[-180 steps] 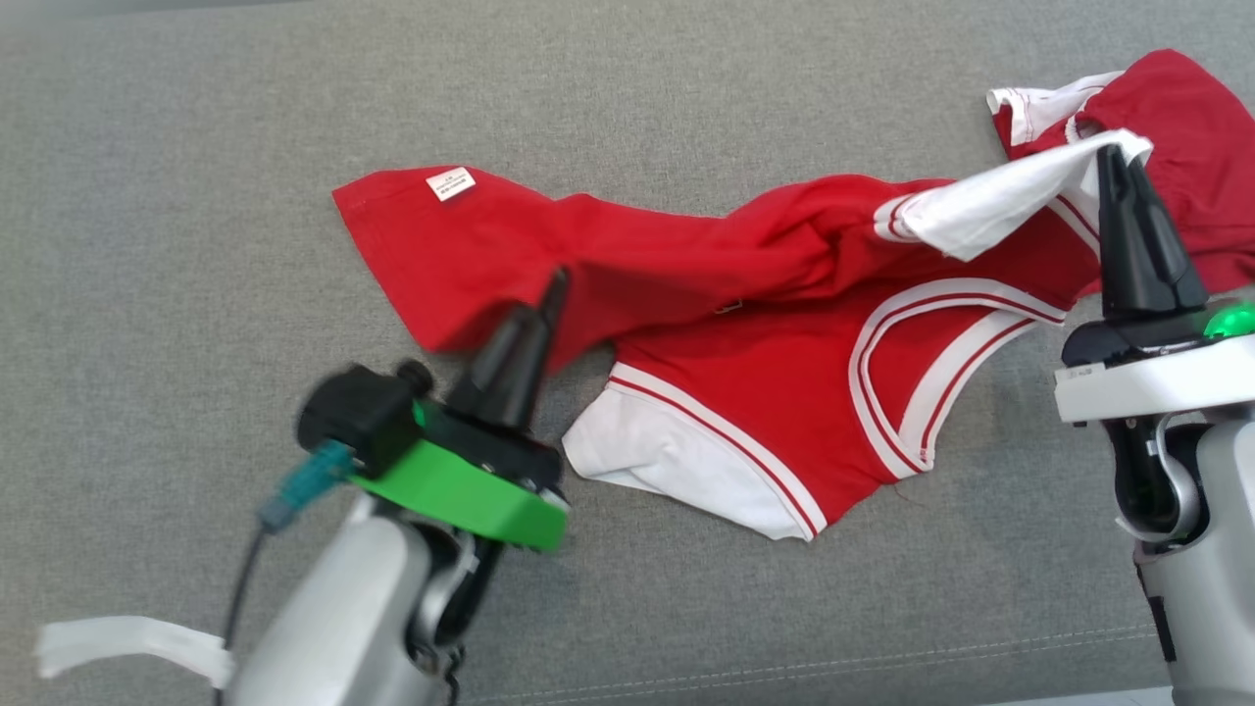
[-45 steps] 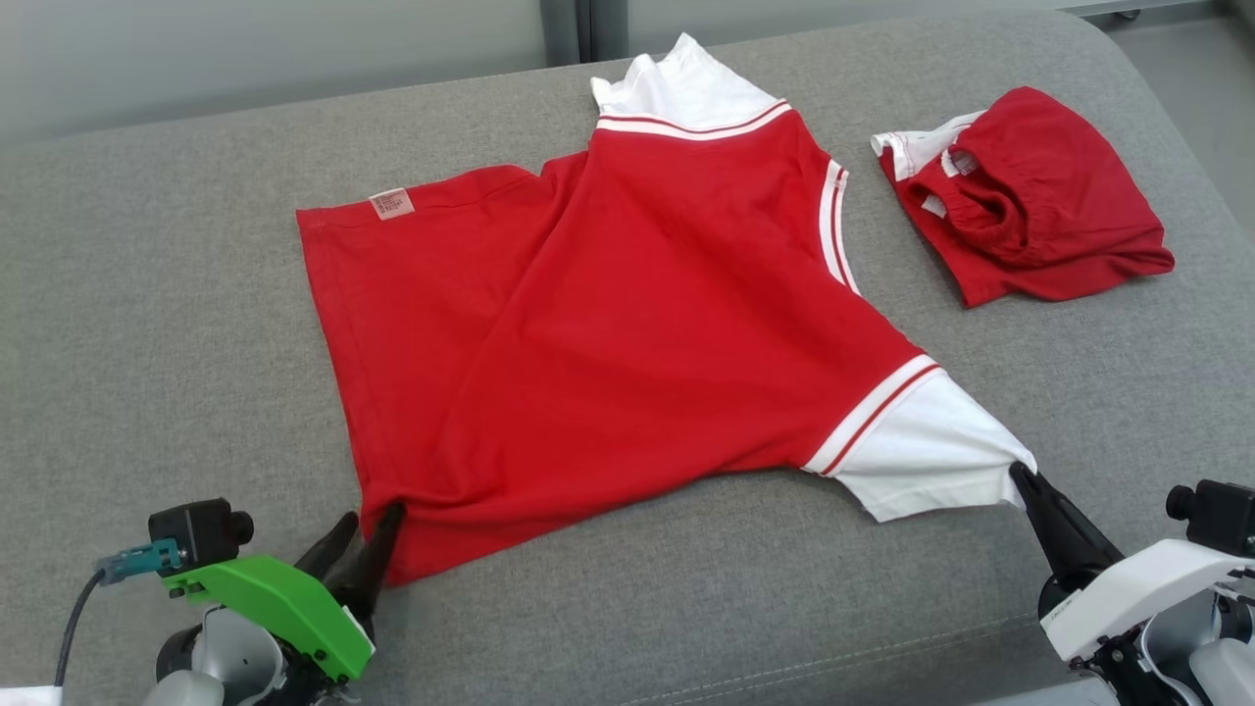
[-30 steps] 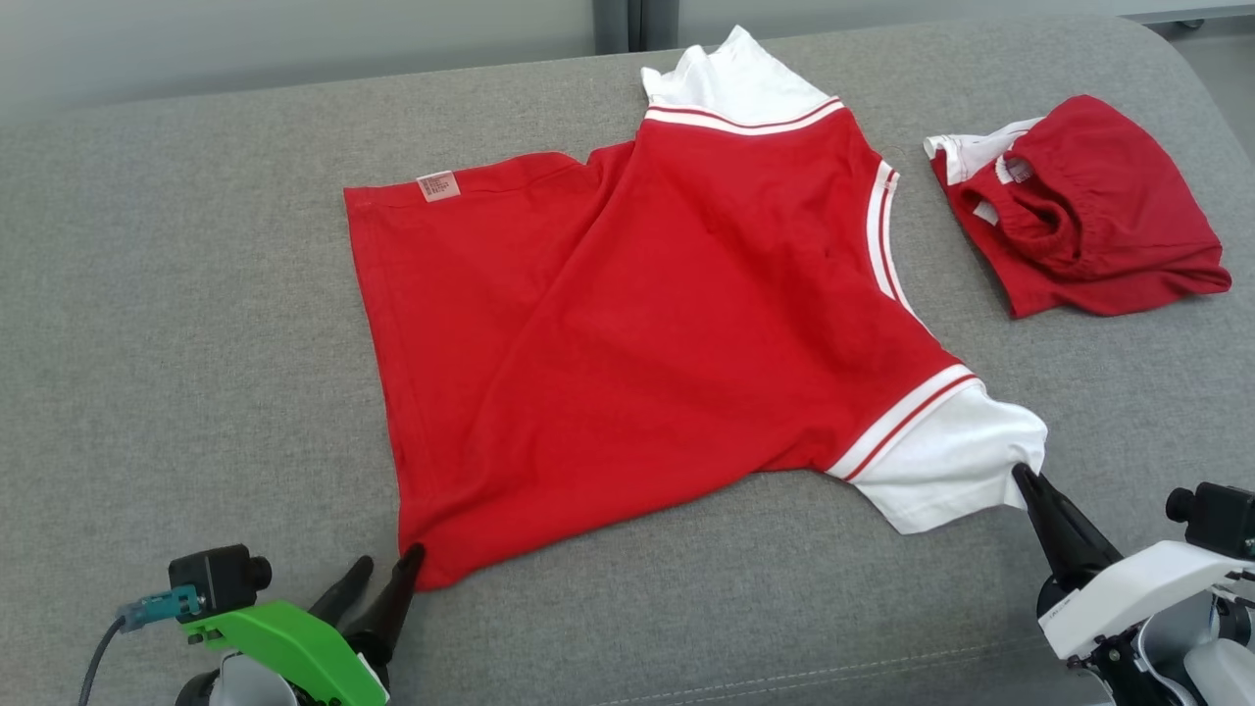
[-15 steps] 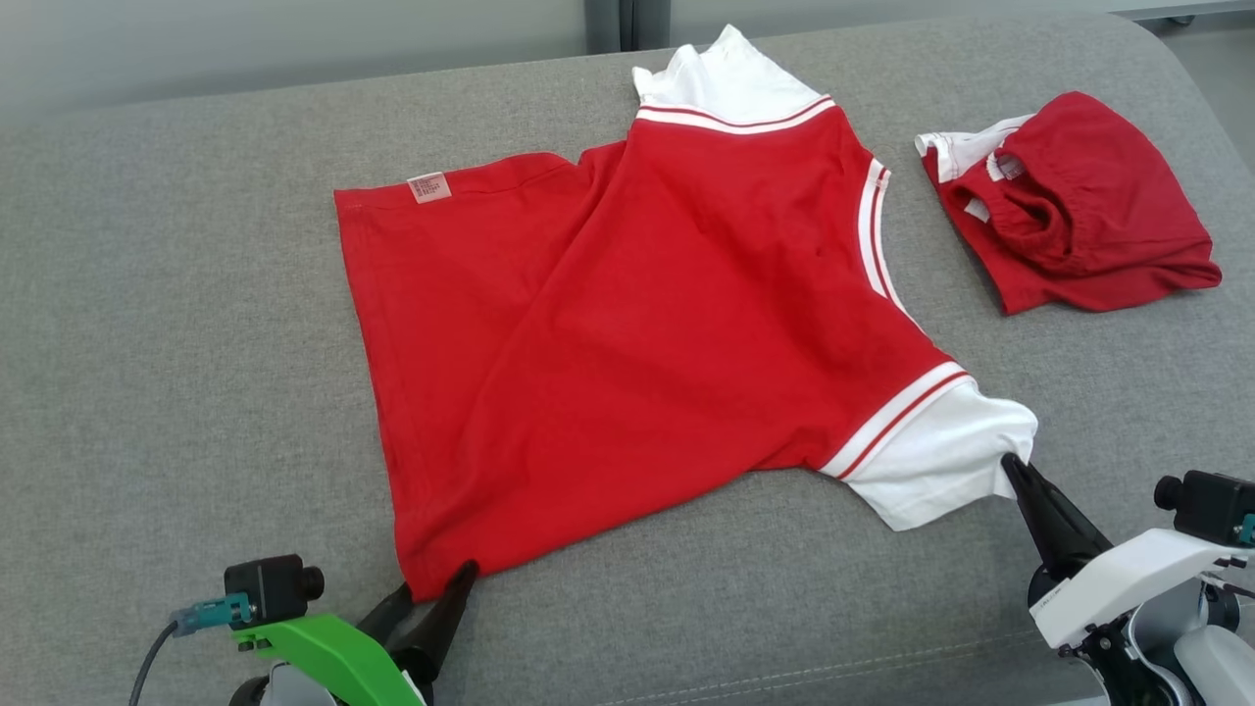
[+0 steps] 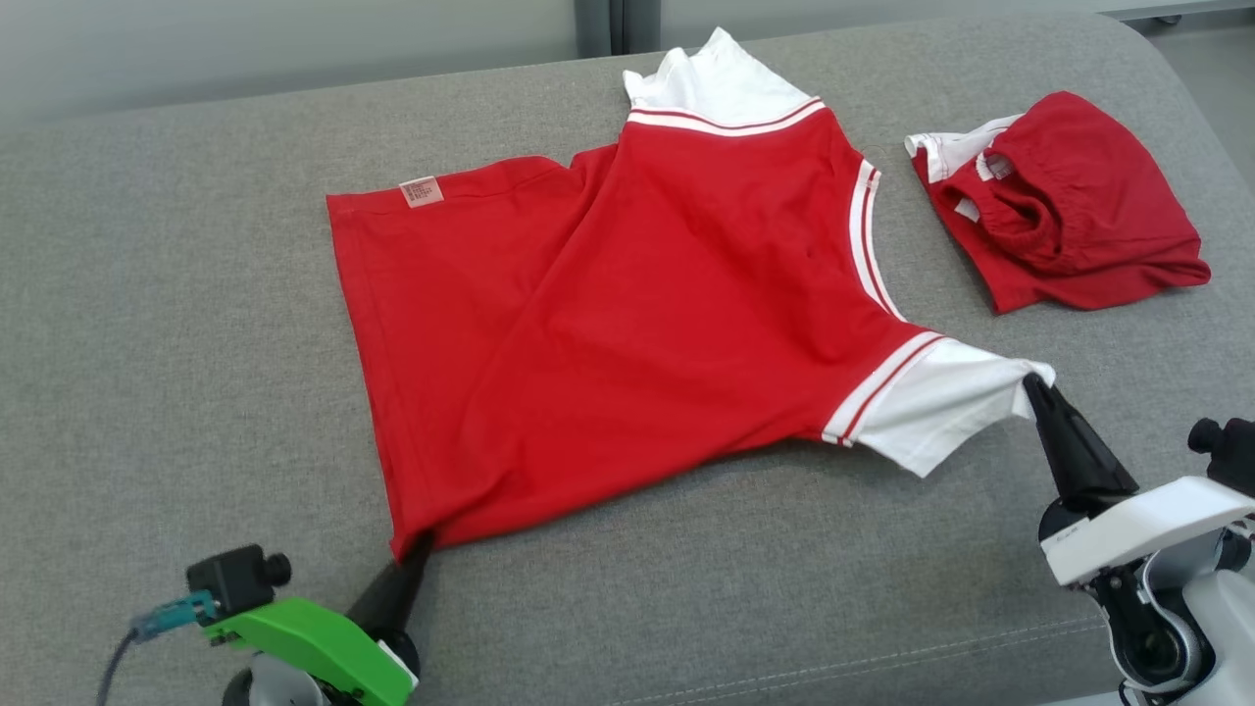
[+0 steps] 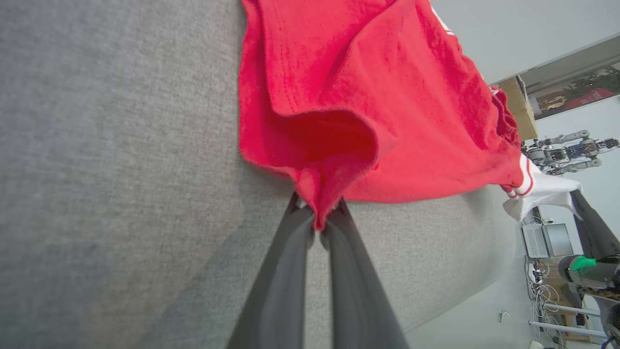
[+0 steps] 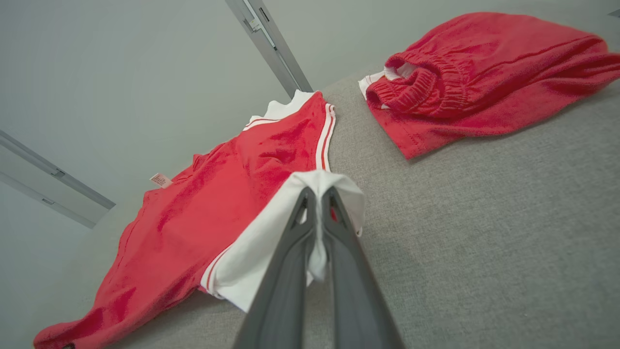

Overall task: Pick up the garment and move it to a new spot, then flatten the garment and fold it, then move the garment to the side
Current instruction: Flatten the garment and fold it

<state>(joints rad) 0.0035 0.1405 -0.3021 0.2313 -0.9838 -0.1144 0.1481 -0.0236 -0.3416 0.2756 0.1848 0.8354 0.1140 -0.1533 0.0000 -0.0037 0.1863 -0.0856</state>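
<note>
The garment (image 5: pixel 627 324) is a red T-shirt with white striped sleeves, spread mostly flat across the grey couch cushion (image 5: pixel 167 324). My left gripper (image 5: pixel 420 542) is shut on its near left hem corner; the left wrist view shows red cloth (image 6: pixel 339 121) pinched between the fingertips (image 6: pixel 302 213). At the right, my right gripper (image 5: pixel 1032 383) is shut on the tip of the near white sleeve (image 5: pixel 941 402), lifted a little off the cushion. The right wrist view shows white fabric (image 7: pixel 271 242) wrapped over my right gripper (image 7: pixel 316 194).
A second red garment with an elastic waistband (image 5: pixel 1064 206) lies bunched at the far right of the cushion, also in the right wrist view as a red bundle (image 7: pixel 484 68). The cushion's front seam (image 5: pixel 784 667) runs just before my arms. A pale wall (image 5: pixel 294 49) stands behind.
My left gripper has shut on the hem corner. My right gripper has pulled the white sleeve out to the right, stretching it. The shirt was crumpled several seconds ago and now lies spread.
</note>
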